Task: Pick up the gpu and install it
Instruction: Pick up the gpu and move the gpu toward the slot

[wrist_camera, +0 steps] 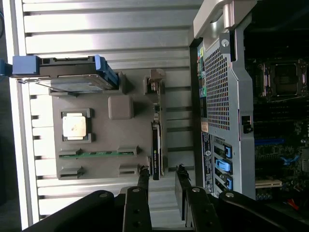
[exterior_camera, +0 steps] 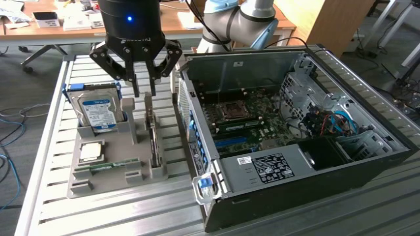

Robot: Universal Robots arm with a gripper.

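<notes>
Task's thing: the gpu [exterior_camera: 153, 135] stood on its long edge in a slot of the grey holder [exterior_camera: 105, 184], along the holder's side nearest the computer case [exterior_camera: 295, 147]. It had not been lifted.

Place on the bench: the holder lay on the slatted bench [exterior_camera: 131, 216] toward the edge at the exterior view's left. The open case took up the middle and the exterior view's right.

Long axis: the card ran from the bench's far edge toward its near edge, parallel to the case's open side and just beside it. In the wrist view the gpu [wrist_camera: 156, 145] was seen edge-on as a thin dark strip.

Claw to card: the claw [exterior_camera: 144, 91] hung over the card's nearer half, pointing straight down, so the card lay directly below it.

Claw opening: spread. The fingers [wrist_camera: 143, 180] stood apart, one to each side of the card's line, with a gap clearly wider than the card is thick. The claw held nothing.

Contact: the tips looked well above the card's top edge. Neither one touched it.

Line-up: judged from the wrist view, the fingers faced the card's two flat sides, not its ends.

Neighbours in the holder: a blue-framed hard drive [exterior_camera: 97, 110], a processor chip [exterior_camera: 90, 151] and a memory stick [exterior_camera: 108, 165], all on the side away from the case and apart from the claw.

Stage: by my reading, the approach to the grasp, with no installing done.
</notes>
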